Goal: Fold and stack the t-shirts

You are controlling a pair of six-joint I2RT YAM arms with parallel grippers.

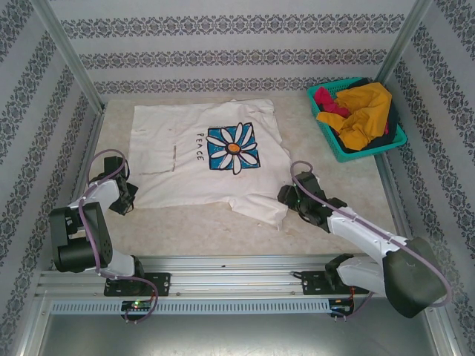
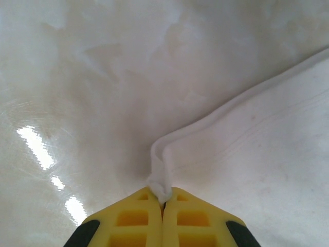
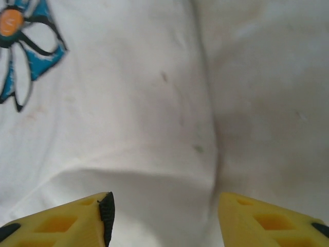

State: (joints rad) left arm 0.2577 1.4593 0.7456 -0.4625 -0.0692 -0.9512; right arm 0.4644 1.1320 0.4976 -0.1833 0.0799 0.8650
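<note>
1. Beige tabletop [image 1: 223,230], with patterned wallpaper walls around it.
2. Cream-white t-shirt [image 1: 185,167] lies spread flat mid-table, daisy print [image 1: 234,147] and PEACE lettering face up.
3. Left gripper [image 1: 126,194] sits at the shirt's near-left edge. In the wrist view [image 2: 163,198] the jaws are pressed together, pinching a fold of white hem.
4. Right gripper [image 1: 291,199] is at the shirt's near-right corner. In the wrist view [image 3: 164,200] the jaws stand apart over white cloth, nothing clamped.
5. Teal basket [image 1: 330,141] in the far-right corner holds a heap: mustard-yellow shirt [image 1: 365,111], magenta shirt [image 1: 326,100], dark shirt [image 1: 391,133].
</note>
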